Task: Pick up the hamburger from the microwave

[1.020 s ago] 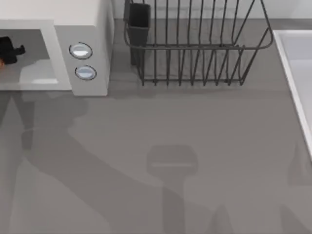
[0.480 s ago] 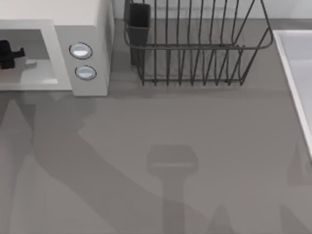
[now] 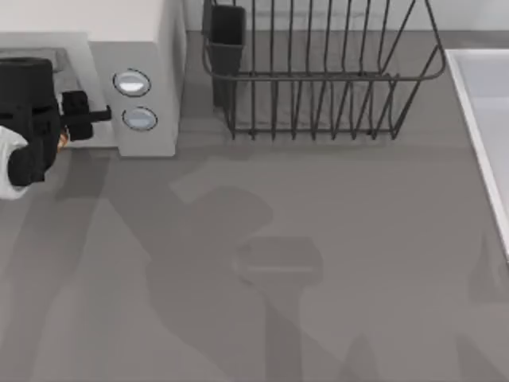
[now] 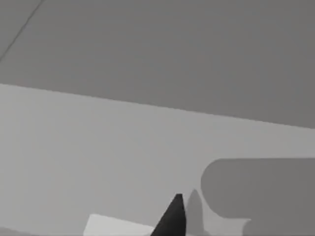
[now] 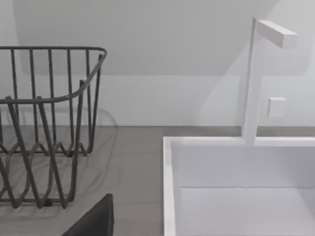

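While the hamburger [image 3: 62,140] barely peeks out, left gripper [image 3: 79,119] fingers at the microwave [image 3: 151,48] mouth look closed around it.

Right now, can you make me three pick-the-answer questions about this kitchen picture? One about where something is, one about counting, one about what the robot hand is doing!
1. Where is the dish rack?
A) right of the microwave
B) inside it
C) on top of it

2. How many round knobs are on the microwave?
A) one
B) two
C) four

3. What is the left gripper doing?
A) lying in the sink
B) hanging over the rack
C) sitting at the microwave's opening beside something orange-brown

Answers: 1 A, the rack stands right of the white box. 2 B, two knobs stacked. 3 C, it's at the opening.
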Controlling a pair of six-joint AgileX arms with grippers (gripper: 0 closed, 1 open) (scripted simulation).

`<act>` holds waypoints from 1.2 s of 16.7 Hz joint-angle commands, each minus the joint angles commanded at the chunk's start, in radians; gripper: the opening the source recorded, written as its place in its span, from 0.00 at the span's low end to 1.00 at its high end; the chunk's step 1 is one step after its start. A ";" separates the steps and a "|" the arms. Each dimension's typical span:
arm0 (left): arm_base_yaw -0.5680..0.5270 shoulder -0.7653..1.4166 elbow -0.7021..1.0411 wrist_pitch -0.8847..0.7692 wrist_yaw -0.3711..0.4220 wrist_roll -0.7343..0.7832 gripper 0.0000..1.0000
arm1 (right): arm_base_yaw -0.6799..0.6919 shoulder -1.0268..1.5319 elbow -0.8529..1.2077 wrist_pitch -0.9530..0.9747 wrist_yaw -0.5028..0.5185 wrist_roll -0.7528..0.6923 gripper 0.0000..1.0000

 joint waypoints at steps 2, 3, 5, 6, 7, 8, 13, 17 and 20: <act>-0.155 -0.143 -0.077 -0.034 -0.068 -0.034 0.00 | 0.000 0.000 0.000 0.000 0.000 0.000 1.00; -0.225 -0.210 -0.116 -0.052 -0.101 -0.050 0.00 | 0.000 0.000 0.000 0.000 0.000 0.000 1.00; -0.335 -0.319 -0.186 -0.083 -0.161 -0.080 0.00 | 0.000 0.000 0.000 0.000 0.000 0.000 1.00; -0.375 -0.358 -0.214 -0.096 -0.186 -0.092 0.00 | 0.000 0.000 0.000 0.000 0.000 0.000 1.00; -0.404 -0.386 -0.236 -0.105 -0.205 -0.102 0.00 | 0.000 0.000 0.000 0.000 0.000 0.000 1.00; -0.422 -0.404 -0.251 -0.112 -0.219 -0.108 0.00 | 0.000 0.000 0.000 0.000 0.000 0.000 1.00; -0.420 -0.404 -0.260 -0.114 -0.228 -0.108 0.00 | 0.000 0.000 0.000 0.000 0.000 0.000 1.00; -0.425 -0.336 -0.276 -0.043 -0.230 -0.109 0.00 | 0.000 0.000 0.000 0.000 0.000 0.000 1.00; -0.430 -0.206 -0.311 0.120 -0.230 -0.111 0.00 | 0.000 0.000 0.000 0.000 0.000 0.000 1.00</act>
